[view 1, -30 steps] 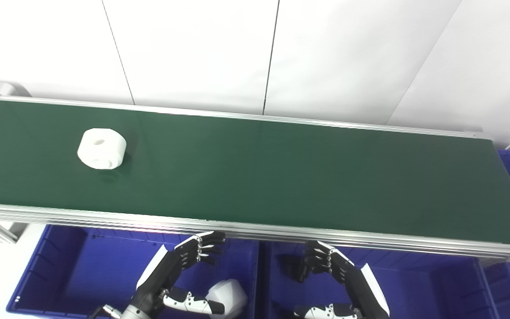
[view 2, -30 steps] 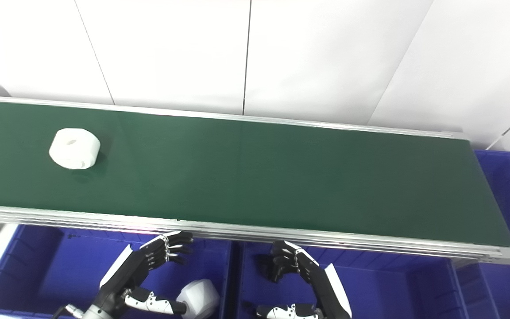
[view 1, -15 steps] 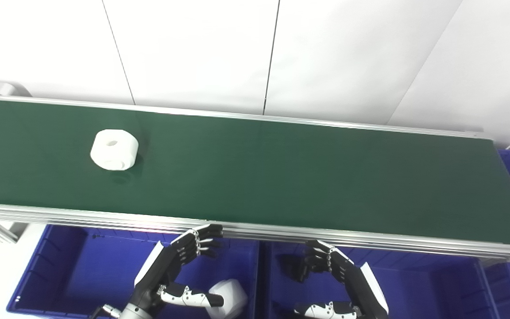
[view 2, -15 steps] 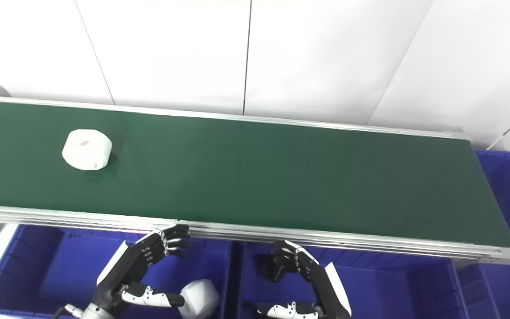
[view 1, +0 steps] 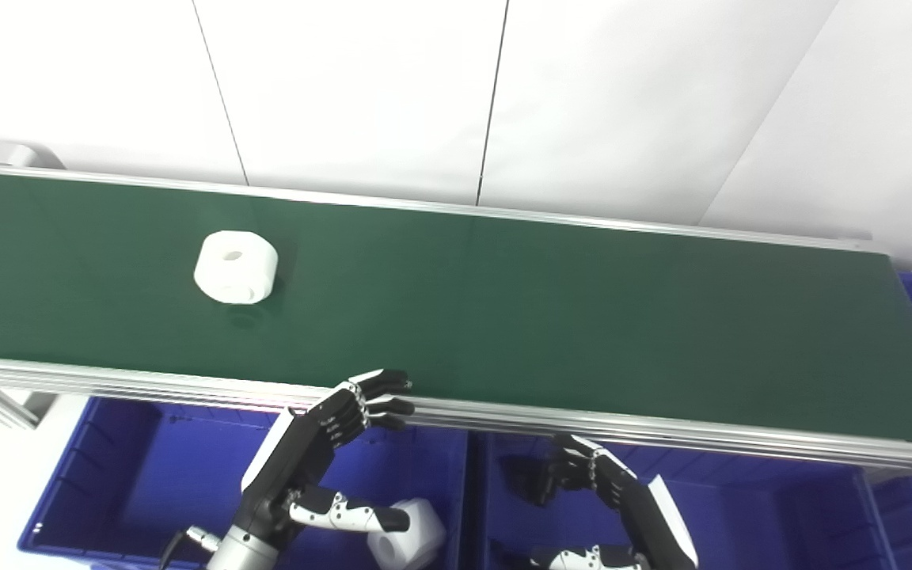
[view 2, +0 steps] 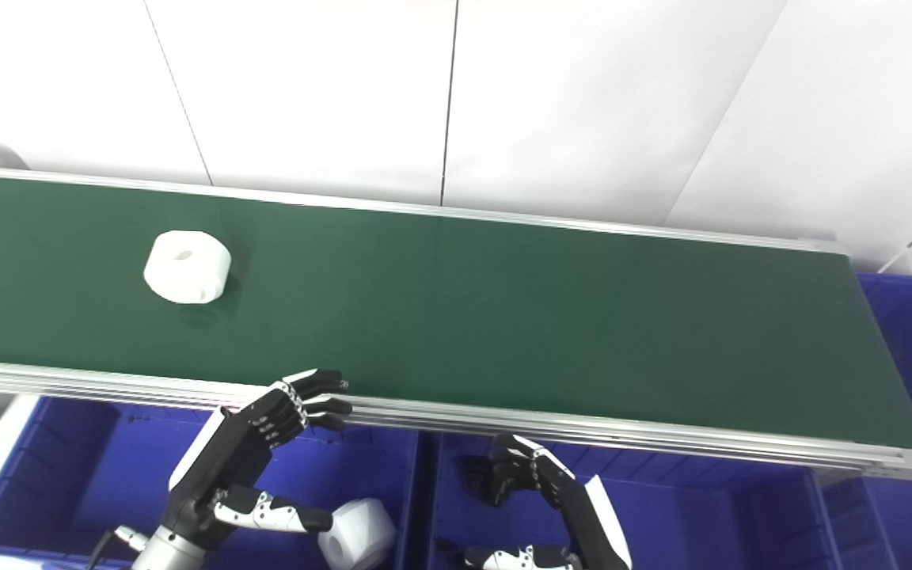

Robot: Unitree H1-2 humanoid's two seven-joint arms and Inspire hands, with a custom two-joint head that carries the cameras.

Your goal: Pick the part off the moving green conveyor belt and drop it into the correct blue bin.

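Part (view 1: 235, 267) has drifted right along the belt (view 1: 583, 317); your left hand (view 1: 321, 431), empty with fingers apart, has risen to the lower-centre rail, ready to intercept

The part (view 1: 235, 267) is a white, chunky ring with faceted sides and a small hole in its top face, lying flat on the green belt (view 1: 551, 309) toward its left end, about midway across. Below the belt's near rail stand two blue bins: the left bin (view 1: 119, 475) holds a similar white part (view 1: 407, 533) near its right wall, beside the right bin (view 1: 749, 507).
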